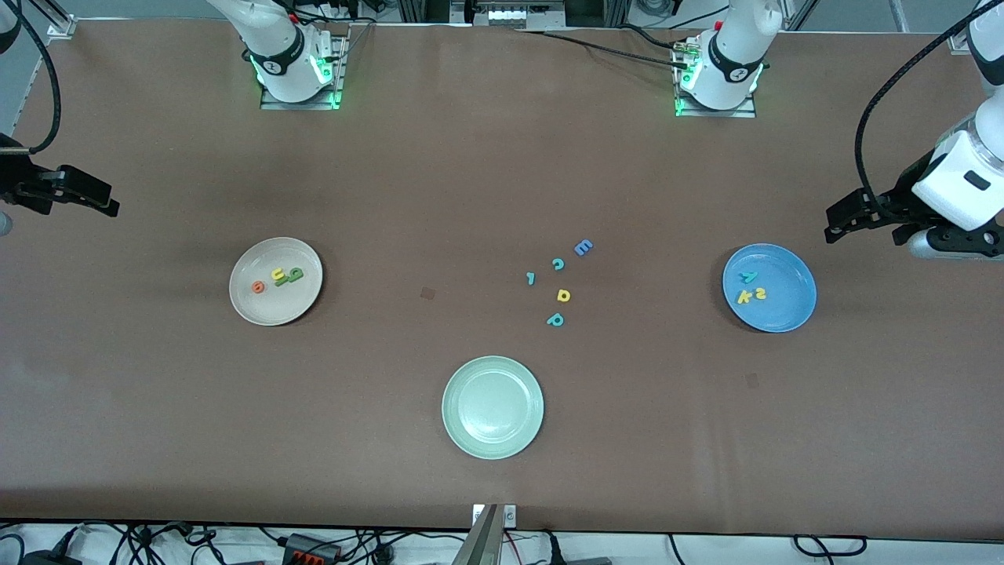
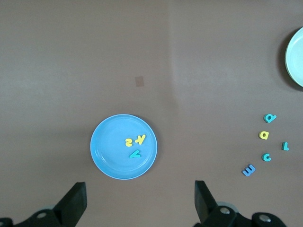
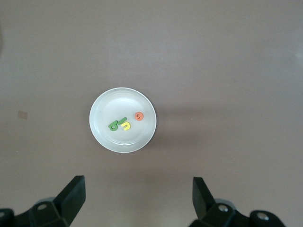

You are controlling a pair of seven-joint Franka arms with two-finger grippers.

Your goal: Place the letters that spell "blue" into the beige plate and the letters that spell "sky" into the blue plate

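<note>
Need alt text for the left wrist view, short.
A blue plate on a brown table holds yellow "s", yellow "k" and teal "y". The left hand hangs open above it; five spare letters lie loose on the table beside a pale green plate.

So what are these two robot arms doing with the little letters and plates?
They are sorting foam letters by word. The beige plate holds the letters that spell "blue", and the blue plate holds the letters that spell "sky". Neither arm holds anything: the left gripper hangs open over the table by the blue plate, the right gripper open by the beige plate. Five leftover letters and a pale green plate sit between.
</note>
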